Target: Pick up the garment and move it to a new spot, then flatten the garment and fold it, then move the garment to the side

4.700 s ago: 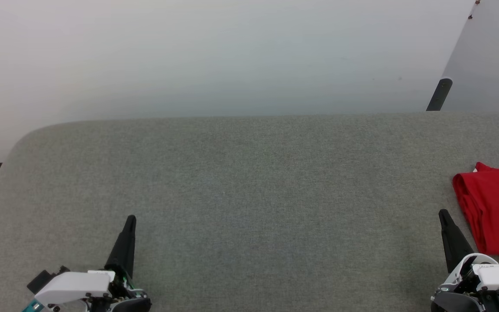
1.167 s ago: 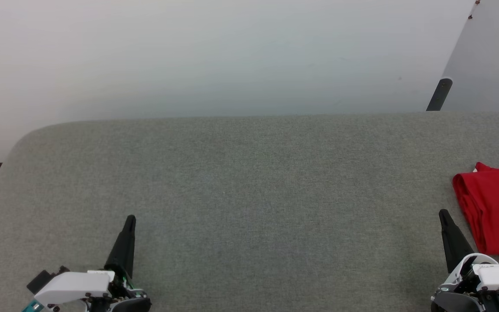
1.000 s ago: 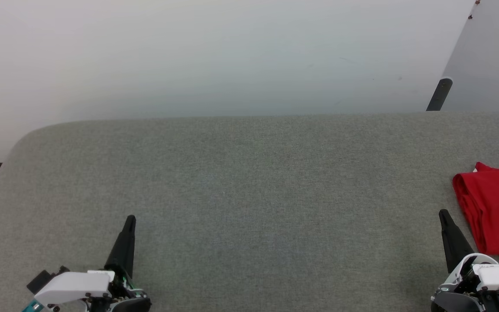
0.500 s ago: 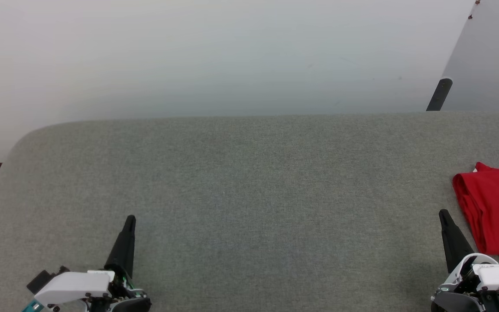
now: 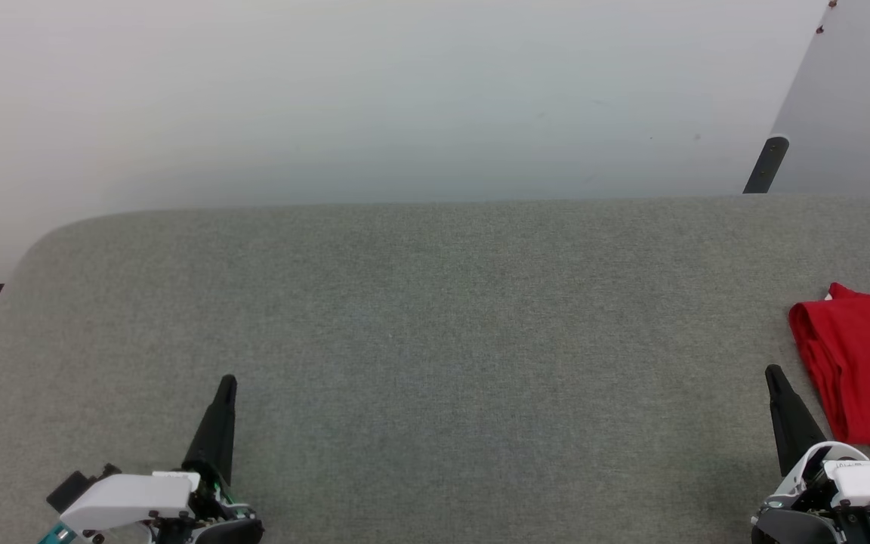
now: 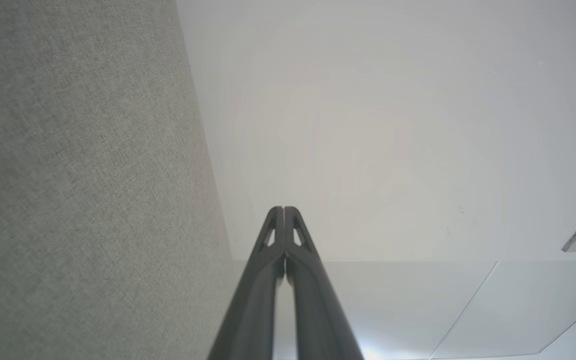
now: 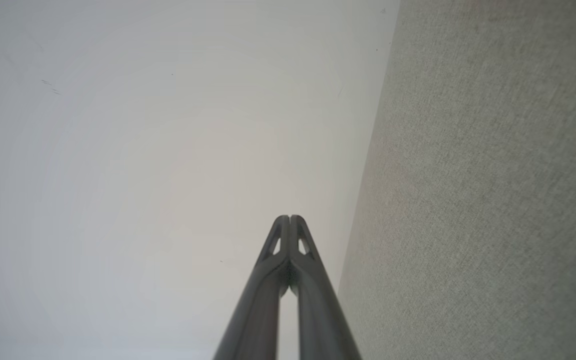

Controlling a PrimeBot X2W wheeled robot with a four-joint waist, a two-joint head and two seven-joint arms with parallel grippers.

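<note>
The red shirt (image 5: 865, 370) is seen lying folded at the 3 o'clock edge of the grey padded table (image 5: 435, 302), and it is partly cut off by the frame. The right claw (image 5: 772, 372) is found at about 5 o'clock. The shirt is set just beside it, toward 2 o'clock from its tip, with a strip of grey seen between them. The left claw (image 5: 228, 380) is placed at 7 o'clock, well apart from the shirt. Both claws are pressed together, and nothing is pinched in either.
</note>
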